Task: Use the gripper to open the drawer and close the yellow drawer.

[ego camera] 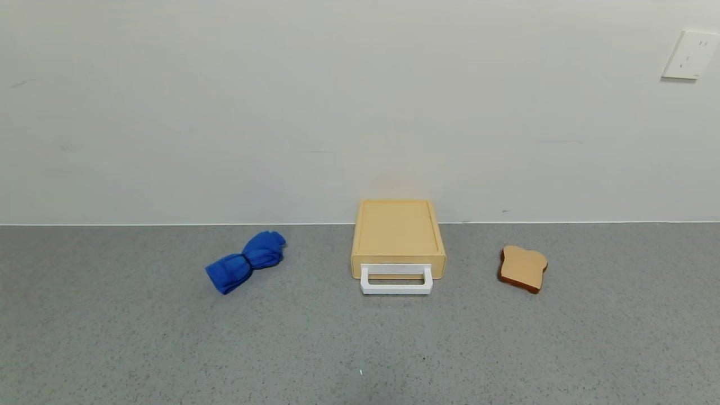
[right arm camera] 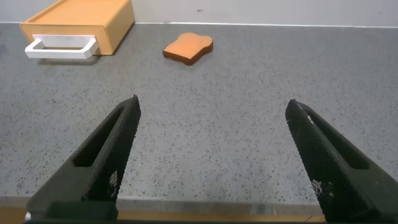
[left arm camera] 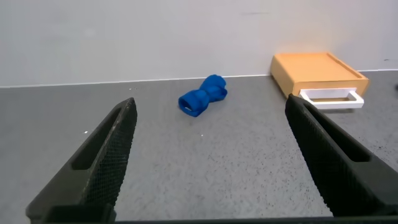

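Note:
The flat yellow box (ego camera: pixel 398 232) stands against the back wall at the table's middle, its drawer pushed in, with the white loop handle (ego camera: pixel 396 280) sticking out toward me. It also shows in the left wrist view (left arm camera: pixel 317 72) and the right wrist view (right arm camera: pixel 81 23). Neither arm shows in the head view. My left gripper (left arm camera: pixel 211 109) is open and empty, high over the table's near left, far from the box. My right gripper (right arm camera: pixel 212 109) is open and empty near the table's front edge on the right.
A rolled blue cloth (ego camera: pixel 246 261) lies left of the box, also in the left wrist view (left arm camera: pixel 203 95). A tan toast slice (ego camera: pixel 523 268) lies right of it, also in the right wrist view (right arm camera: pixel 188 48). A wall socket (ego camera: pixel 691 54) sits at the upper right.

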`<action>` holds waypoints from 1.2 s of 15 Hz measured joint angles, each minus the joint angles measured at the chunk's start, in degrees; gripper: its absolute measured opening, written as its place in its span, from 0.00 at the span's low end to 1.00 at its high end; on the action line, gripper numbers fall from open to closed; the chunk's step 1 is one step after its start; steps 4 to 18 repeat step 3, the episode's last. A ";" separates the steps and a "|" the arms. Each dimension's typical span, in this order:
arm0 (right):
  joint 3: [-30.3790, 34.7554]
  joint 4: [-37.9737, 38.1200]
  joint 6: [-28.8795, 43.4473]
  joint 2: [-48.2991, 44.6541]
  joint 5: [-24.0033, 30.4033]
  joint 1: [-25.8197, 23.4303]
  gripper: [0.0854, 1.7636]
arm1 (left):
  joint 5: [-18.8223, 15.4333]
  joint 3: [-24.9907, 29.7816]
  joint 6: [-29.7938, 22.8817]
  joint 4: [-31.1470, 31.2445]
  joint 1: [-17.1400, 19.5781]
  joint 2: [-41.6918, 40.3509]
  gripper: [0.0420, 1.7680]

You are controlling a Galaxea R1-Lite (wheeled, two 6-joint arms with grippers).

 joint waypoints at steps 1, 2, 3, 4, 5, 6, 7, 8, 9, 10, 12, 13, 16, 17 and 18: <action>0.00 0.00 0.00 0.00 0.00 0.02 0.97 | -1.05 3.34 0.07 -3.13 0.02 -0.52 0.97; 0.00 0.00 0.00 0.00 0.00 0.00 0.97 | -1.79 6.58 0.16 -5.60 0.02 -0.88 0.97; 0.00 0.00 0.02 0.00 0.00 0.00 0.97 | -2.24 9.79 0.27 -7.73 0.02 -1.16 0.97; 0.00 0.00 0.02 0.00 0.00 0.00 0.97 | -2.24 9.79 0.27 -7.73 0.02 -1.16 0.97; 0.00 0.00 0.02 0.00 0.00 0.00 0.97 | -2.24 9.79 0.27 -7.73 0.02 -1.16 0.97; 0.00 0.00 0.02 0.00 0.00 0.00 0.97 | -2.24 9.79 0.27 -7.73 0.02 -1.16 0.97; 0.00 0.00 0.02 0.00 0.00 0.00 0.97 | -2.24 9.79 0.27 -7.73 0.02 -1.16 0.97; 0.00 0.00 0.02 0.00 0.00 0.00 0.97 | -2.24 9.79 0.27 -7.73 0.02 -1.16 0.97; 0.00 0.00 0.02 0.00 0.00 0.00 0.97 | -2.24 9.79 0.27 -7.73 0.02 -1.16 0.97; 0.00 0.00 0.02 0.00 0.00 0.00 0.97 | -2.24 9.79 0.27 -7.73 0.02 -1.16 0.97; 0.00 0.00 0.02 0.00 0.00 0.00 0.97 | -2.24 9.79 0.27 -7.73 0.02 -1.16 0.97; 0.00 0.00 0.02 0.00 0.00 0.00 0.97 | -2.24 9.79 0.27 -7.73 0.02 -1.16 0.97; 0.00 0.00 0.02 0.00 0.00 0.00 0.97 | -2.24 9.79 0.27 -7.73 0.02 -1.16 0.97; 0.00 0.00 0.02 0.00 0.00 0.00 0.97 | -2.24 9.79 0.27 -7.73 0.02 -1.16 0.97; 0.00 0.00 0.02 0.00 0.00 0.00 0.97 | -2.24 9.79 0.27 -7.73 0.02 -1.16 0.97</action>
